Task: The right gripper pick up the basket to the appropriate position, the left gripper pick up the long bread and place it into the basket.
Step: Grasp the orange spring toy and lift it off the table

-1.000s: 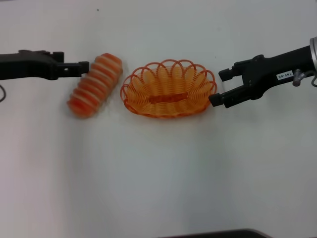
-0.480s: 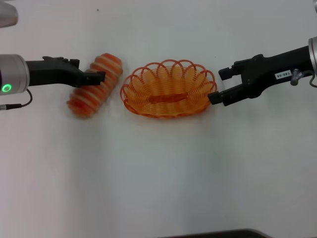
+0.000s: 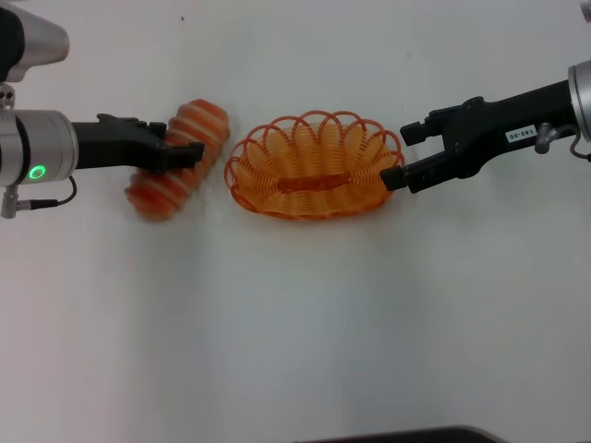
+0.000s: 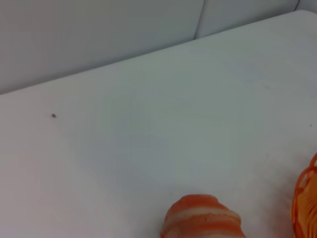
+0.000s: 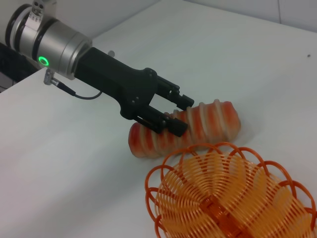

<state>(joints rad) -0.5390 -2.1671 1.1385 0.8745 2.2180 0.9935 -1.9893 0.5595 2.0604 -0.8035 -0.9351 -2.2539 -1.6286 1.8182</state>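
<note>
The long bread (image 3: 201, 122), banded orange and cream, lies slanted on the white table to the left of the basket (image 3: 314, 152). The left gripper (image 3: 183, 148) is open over the bread's middle, one finger on each side; this also shows in the right wrist view (image 5: 176, 114), with the bread (image 5: 213, 119) behind it. The orange wire basket is empty and stands on the table. The right gripper (image 3: 402, 159) is open at the basket's right end, with the rim between its fingers. The left wrist view shows the bread's end (image 4: 200, 220) and a bit of basket rim (image 4: 304, 198).
The white table (image 3: 295, 323) stretches wide in front of both objects. A dark edge (image 3: 397, 436) shows at the bottom of the head view. A pale wall (image 4: 99, 29) stands behind the table's far edge.
The left arm has moved right, from beside the bread's end to over its middle. The right gripper has edged left, closer around the basket's right rim. Bread and basket have not moved.
</note>
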